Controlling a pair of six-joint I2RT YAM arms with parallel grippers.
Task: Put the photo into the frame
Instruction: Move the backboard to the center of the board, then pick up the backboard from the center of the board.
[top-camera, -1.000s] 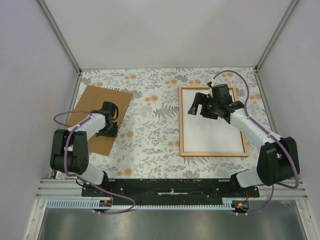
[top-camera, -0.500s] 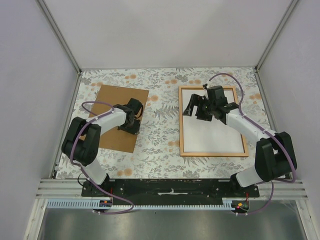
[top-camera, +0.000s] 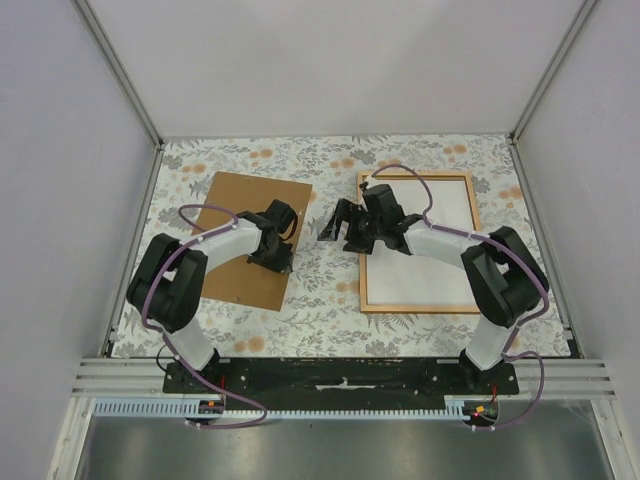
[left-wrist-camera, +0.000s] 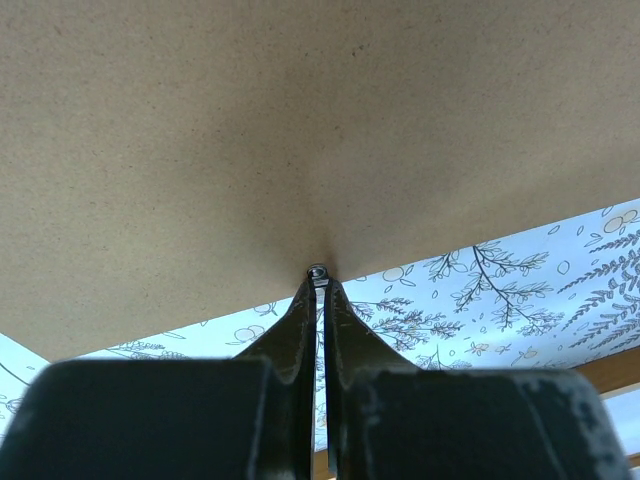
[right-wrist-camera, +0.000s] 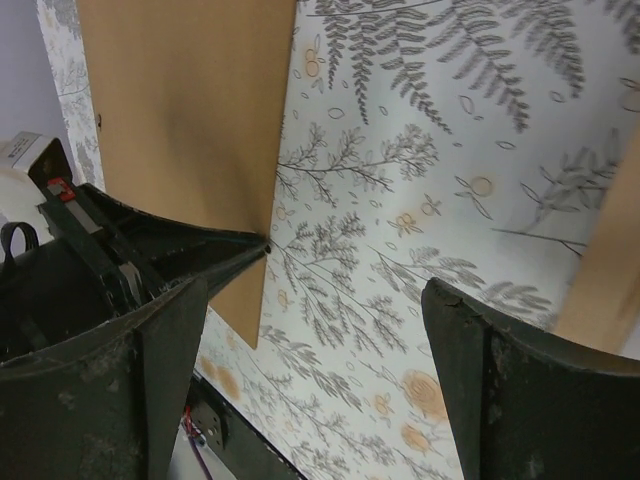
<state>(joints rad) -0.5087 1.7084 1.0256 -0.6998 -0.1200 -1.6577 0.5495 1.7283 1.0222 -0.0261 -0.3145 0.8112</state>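
Top external view: photo (top-camera: 430, 265) lies white side up inside frame (top-camera: 418, 309); right gripper (top-camera: 336, 222) hangs spread wide over floral cloth (top-camera: 320, 300) just left of frame, left gripper (top-camera: 278, 258) pinched on brown backing board (top-camera: 232, 210) edge.

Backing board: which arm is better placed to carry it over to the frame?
Right. The left gripper is shut on the backing board edge; the right gripper hangs open and empty beside the frame.
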